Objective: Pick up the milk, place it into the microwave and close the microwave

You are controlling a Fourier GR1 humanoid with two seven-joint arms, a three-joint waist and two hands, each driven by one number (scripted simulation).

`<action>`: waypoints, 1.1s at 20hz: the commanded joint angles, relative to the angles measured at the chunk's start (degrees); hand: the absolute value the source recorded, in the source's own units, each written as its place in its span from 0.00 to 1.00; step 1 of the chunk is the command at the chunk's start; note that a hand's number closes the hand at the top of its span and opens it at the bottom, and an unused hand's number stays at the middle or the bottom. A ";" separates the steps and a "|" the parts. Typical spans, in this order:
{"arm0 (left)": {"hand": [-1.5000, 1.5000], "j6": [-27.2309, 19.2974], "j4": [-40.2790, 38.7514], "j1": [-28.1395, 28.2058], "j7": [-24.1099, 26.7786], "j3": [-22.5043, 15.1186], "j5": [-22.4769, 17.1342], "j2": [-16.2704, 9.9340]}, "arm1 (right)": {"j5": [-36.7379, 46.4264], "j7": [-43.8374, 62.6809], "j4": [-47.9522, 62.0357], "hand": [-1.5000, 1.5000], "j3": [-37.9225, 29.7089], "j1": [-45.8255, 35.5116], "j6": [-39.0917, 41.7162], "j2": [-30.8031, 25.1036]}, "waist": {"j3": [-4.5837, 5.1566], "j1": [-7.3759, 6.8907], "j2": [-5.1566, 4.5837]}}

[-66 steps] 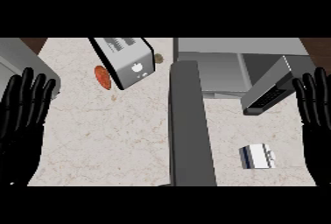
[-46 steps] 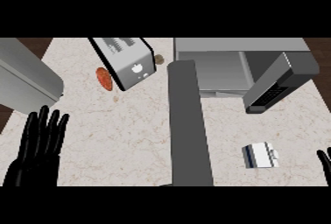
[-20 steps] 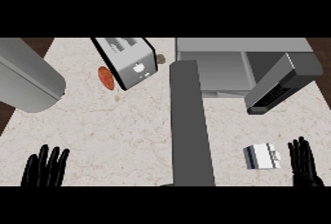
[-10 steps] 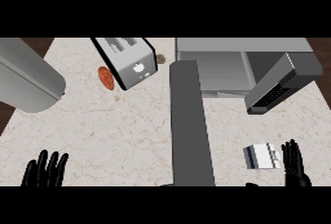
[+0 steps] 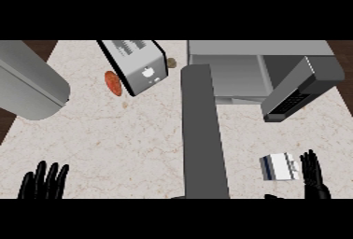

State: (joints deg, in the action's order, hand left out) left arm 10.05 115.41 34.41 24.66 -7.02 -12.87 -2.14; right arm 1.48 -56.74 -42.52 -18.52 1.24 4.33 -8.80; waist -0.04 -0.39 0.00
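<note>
The milk [image 5: 278, 166] lies on the marble tabletop [image 5: 138, 135] near the lower right, below the open microwave [image 5: 248, 70], whose door [image 5: 300, 88] swings out. The right hand [image 5: 314, 176] stands just beside the carton, fingers straight and released, holding nothing. The left hand [image 5: 43, 183] rests at the lower left, fingers released too

I see a pale marbled stone counter top [image 5: 131, 140] under even light, dark brown floor [image 5: 342, 51] at its corners.
</note>
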 commanded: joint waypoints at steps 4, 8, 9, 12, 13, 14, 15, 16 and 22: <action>0.00 2.35 -2.41 3.17 4.46 0.20 -0.72 -0.31 | 1.82 -7.34 8.60 0.00 1.00 -5.08 -2.25 0.63 | -0.01 -0.16 0.00; 0.00 2.15 -0.50 4.53 3.47 -0.36 -0.42 -0.80 | 0.78 -7.77 9.20 0.00 0.80 -6.25 0.10 -1.16 | 0.00 -0.12 0.01; 0.00 2.01 -0.61 1.78 2.77 1.00 -1.57 -0.92 | 0.81 -7.29 9.52 0.00 0.99 -6.83 0.43 -1.66 | 0.00 -0.03 0.00; 0.00 1.80 -0.54 0.98 0.64 1.57 -2.49 -1.34 | 0.24 -5.45 8.68 0.00 1.89 -6.07 1.19 -1.08 | 0.02 0.10 0.01; 0.00 1.20 -0.64 3.83 4.45 -1.70 2.06 0.13 | 0.56 -4.41 5.99 0.00 2.96 -5.17 -2.51 3.30 | 0.03 0.07 0.07; 0.00 3.39 -1.49 4.99 5.31 0.82 -1.23 -1.32 | -0.84 -5.21 7.11 0.00 1.65 -4.93 1.10 0.28 | 0.03 0.04 0.05; 0.00 -1.65 2.69 2.43 -0.82 -3.01 1.24 1.61 | -0.50 -7.29 17.12 0.00 -0.55 -11.90 -0.11 -0.74 | -0.09 -0.37 -0.15; 0.00 -0.82 -3.50 2.14 5.01 -2.99 3.48 2.03 | -0.75 -3.01 8.96 0.00 1.02 -9.56 -1.60 0.35 | 0.02 0.01 0.02; 0.00 2.87 -1.09 3.69 3.90 0.70 -1.88 -1.33 | -0.18 -7.10 13.57 1.00 -1.38 -12.36 -9.11 1.45 | -0.02 -0.33 -0.07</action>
State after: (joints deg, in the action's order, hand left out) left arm 11.16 114.78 37.61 28.01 -8.26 -12.19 -2.16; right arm 1.23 -59.68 -31.51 -18.70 -8.00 0.88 -8.46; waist 0.76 -0.20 0.09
